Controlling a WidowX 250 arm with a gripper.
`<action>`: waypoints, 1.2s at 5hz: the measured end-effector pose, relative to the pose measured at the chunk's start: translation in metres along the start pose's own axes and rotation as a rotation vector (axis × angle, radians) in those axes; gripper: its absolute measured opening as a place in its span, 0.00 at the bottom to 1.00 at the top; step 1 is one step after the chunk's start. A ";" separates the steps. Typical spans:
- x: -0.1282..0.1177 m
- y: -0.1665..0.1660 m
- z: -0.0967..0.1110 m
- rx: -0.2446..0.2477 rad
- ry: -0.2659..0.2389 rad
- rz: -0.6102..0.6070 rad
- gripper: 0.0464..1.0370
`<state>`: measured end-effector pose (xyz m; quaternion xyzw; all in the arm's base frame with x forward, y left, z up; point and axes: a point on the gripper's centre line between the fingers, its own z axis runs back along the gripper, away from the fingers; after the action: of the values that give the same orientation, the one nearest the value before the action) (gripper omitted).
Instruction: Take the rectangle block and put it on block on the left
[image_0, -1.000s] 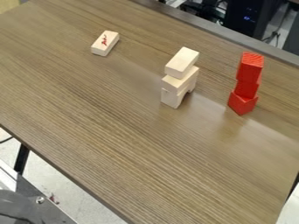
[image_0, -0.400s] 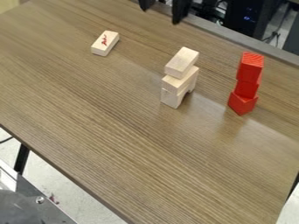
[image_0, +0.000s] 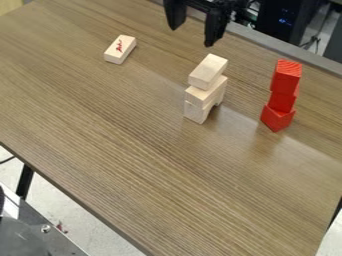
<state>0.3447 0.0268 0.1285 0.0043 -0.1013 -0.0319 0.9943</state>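
The black gripper (image_0: 192, 37) hangs at the top of the camera view, above the table's far part and up from the wooden stack, its two fingers spread apart with nothing between them. A pale rectangular block (image_0: 208, 71) lies on top of that stack, resting on another pale block (image_0: 206, 93), with an arch-like block (image_0: 198, 113) at the bottom. Alone at the upper left, a flat pale block (image_0: 120, 49) with a red mark on its upper face lies on the table.
A tower of red blocks (image_0: 282, 95) stands to the right of the wooden stack on the brown table (image_0: 133, 150). Beyond the far edge are dark equipment and cables. A grey metal part (image_0: 41, 235) shows at the lower left.
The gripper has come into view from the top edge, lowering and shifting slightly to the right, with its fingers apart. The blocks have stayed in place.
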 end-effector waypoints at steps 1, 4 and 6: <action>0.000 -0.003 -0.002 -0.002 -0.005 0.000 0.96; 0.000 -0.016 -0.028 -0.006 0.011 -0.002 0.96; 0.002 -0.016 -0.038 0.011 -0.006 0.045 0.96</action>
<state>0.3529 0.0109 0.0914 0.0076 -0.1047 -0.0092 0.9944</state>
